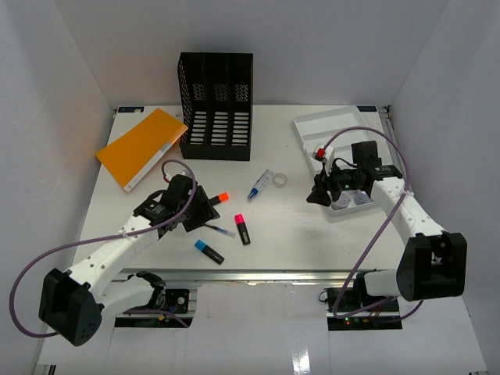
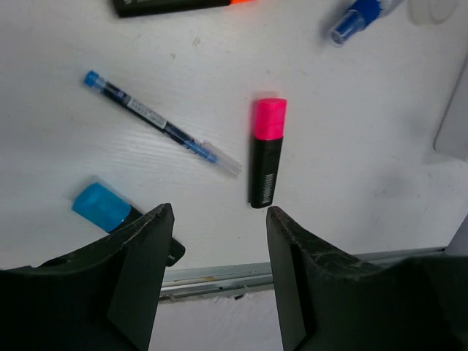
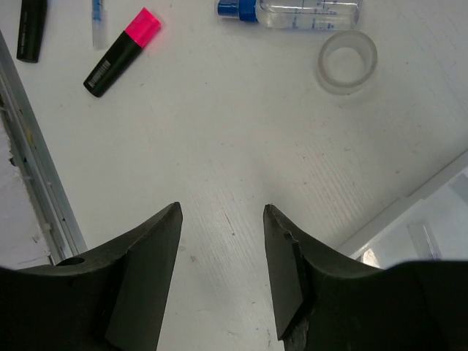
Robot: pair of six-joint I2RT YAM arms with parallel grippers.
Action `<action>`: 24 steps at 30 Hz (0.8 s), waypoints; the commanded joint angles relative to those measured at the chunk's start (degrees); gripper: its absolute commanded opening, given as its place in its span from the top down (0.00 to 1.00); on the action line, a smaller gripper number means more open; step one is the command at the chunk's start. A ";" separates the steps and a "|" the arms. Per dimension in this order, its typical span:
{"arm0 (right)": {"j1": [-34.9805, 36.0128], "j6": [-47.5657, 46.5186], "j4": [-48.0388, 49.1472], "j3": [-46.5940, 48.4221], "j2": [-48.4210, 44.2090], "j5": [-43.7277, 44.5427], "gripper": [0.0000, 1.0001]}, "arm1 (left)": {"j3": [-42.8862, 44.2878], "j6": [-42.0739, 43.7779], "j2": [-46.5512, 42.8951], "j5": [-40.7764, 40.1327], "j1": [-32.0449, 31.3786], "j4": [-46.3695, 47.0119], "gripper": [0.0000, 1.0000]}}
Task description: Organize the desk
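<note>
The left gripper [image 2: 219, 219] hangs open (holding nothing) near the black marker with the pink cap [image 2: 267, 150]; next it likely must drop and pinch it.

The right gripper [image 3: 221, 212] hangs over the desk [image 3: 219, 146], jaws spread apart and empty. The clear tape roll [image 3: 348, 86] lies beyond it. A blue-capped bottle [image 3: 307, 13] lies just beside the roll, and a pink highlighter [image 3: 121, 53] well left of the roll. The metal rail [image 3: 33, 161] runs farther left still.
</note>
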 commanded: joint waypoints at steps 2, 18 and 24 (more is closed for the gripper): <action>-2.98 1.16 2.37 0.29 -3.27 -5.40 0.44 | 2.99 -11.90 5.10 -1.95 0.11 -7.59 0.37; -7.34 0.73 1.70 -1.19 -9.20 -9.84 0.41 | 9.08 -14.62 25.34 -3.74 0.11 -6.69 0.36; -7.92 -0.01 0.74 -1.11 -10.04 -11.07 0.41 | 10.50 -15.27 31.31 -4.36 0.82 -4.59 0.36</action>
